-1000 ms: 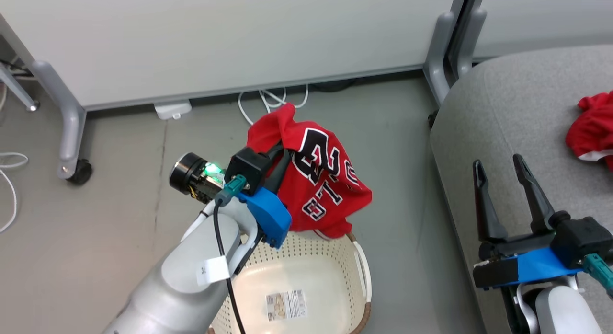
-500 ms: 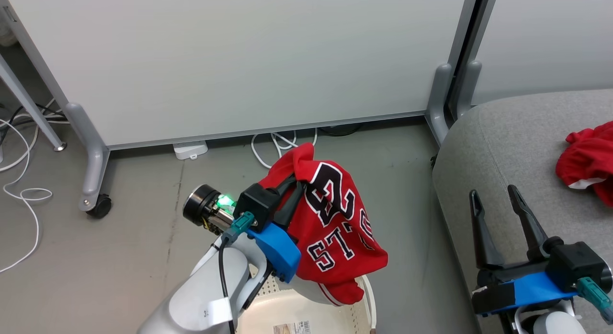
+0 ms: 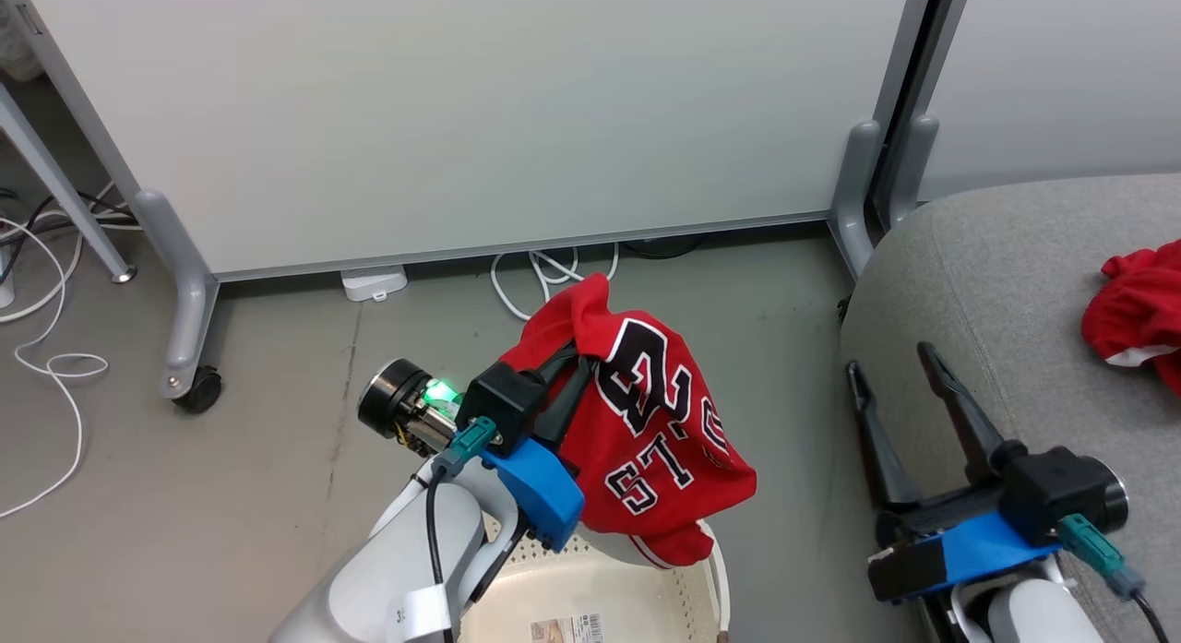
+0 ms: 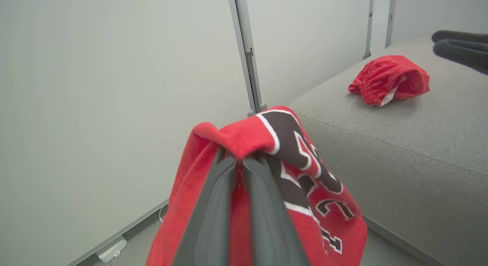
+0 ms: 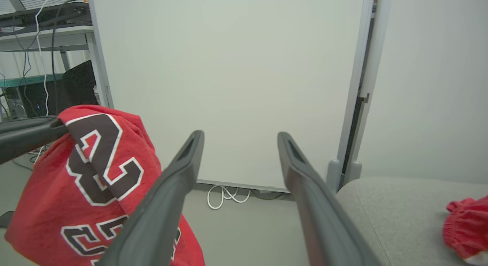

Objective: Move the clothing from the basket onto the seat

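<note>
Now the left hand (image 3: 572, 359) is closed tightly on a bunched fold of the red jersey (image 3: 646, 422), and almost no gap shows between its two fingers. The fold sits over the fingertips like a small hood. The rest of the cloth hangs freely below and to the right of this hand, with the black numbers turned outward. Its lowest part is just above the rim of the basket (image 3: 678, 592), which stands under the left hand, and a paper label (image 3: 565, 629) lies on the basket's bottom. The seat (image 3: 1015, 283) is to the right of the left hand, well apart from it. The right hand (image 3: 888, 357) is wide open and holds nothing, and its fingers point up along the near edge of the seat. Beyond this hand the other red garment (image 3: 1130, 315) lies in a heap on the seat.

I judge the jersey to be light and very soft. It has no shape of its own, so it will fold, swing and trail behind every move. It is not fragile, but such sport cloth may be a little slippery. A hold on a thick fold of several layers, as here, seems safer to me than a hold on one thin edge. The hanging part could catch on the basket rim or drag on the side of the seat, so it needs to go high enough on the way to the right. Over the seat, opening the fingers should be enough, because the cloth will probably drop by its own weight.
</note>
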Robot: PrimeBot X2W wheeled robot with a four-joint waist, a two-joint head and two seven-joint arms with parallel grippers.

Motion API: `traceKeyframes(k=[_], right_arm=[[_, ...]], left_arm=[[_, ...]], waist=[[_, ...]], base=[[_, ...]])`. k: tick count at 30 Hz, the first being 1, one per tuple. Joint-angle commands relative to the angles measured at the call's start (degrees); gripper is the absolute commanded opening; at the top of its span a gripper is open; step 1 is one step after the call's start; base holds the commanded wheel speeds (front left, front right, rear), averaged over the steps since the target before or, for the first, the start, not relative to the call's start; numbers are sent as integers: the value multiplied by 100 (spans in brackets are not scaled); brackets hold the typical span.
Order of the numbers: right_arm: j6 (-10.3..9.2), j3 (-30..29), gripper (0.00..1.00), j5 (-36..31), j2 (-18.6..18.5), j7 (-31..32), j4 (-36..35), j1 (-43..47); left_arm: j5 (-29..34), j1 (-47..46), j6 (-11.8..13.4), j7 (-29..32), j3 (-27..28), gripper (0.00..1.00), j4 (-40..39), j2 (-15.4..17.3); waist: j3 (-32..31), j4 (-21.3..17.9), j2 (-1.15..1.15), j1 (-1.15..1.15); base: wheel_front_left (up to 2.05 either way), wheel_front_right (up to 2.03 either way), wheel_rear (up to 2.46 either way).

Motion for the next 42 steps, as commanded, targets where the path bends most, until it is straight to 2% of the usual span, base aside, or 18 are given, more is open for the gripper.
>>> traceKeyframes(k=[1,10,22,29,34,42], right_arm=[[0,114,100,50,-58,-1,27,-122],[0,1392,100,160,-360,-1,510,-899],[0,2519,100,113,-564,0,1712,-2017],[0,2846,100,-26,-564,0,2439,-2521],[0,3223,100,225,-499,-1,3070,-2792],[0,2969,100,182,-407,0,3455,-2949]], left_arm=[[27,-37,3,-29,16,0,-26,8],[93,-190,-43,-29,59,0,-53,-22],[245,-410,-104,-29,-38,0,-121,-148],[323,-468,-148,-29,-94,0,-217,-221],[350,-495,-170,-29,-95,0,-286,-244],[407,-498,-187,-29,-120,0,-404,-273]], waist=[[10,12,-1,0],[156,115,-1,0],[356,361,-1,0],[428,459,-1,0],[428,500,-1,0],[405,584,-1,0]], base=[[0,0,0],[0,0,0],[0,0,0],[0,0,0],[0,0,0],[0,0,0]])
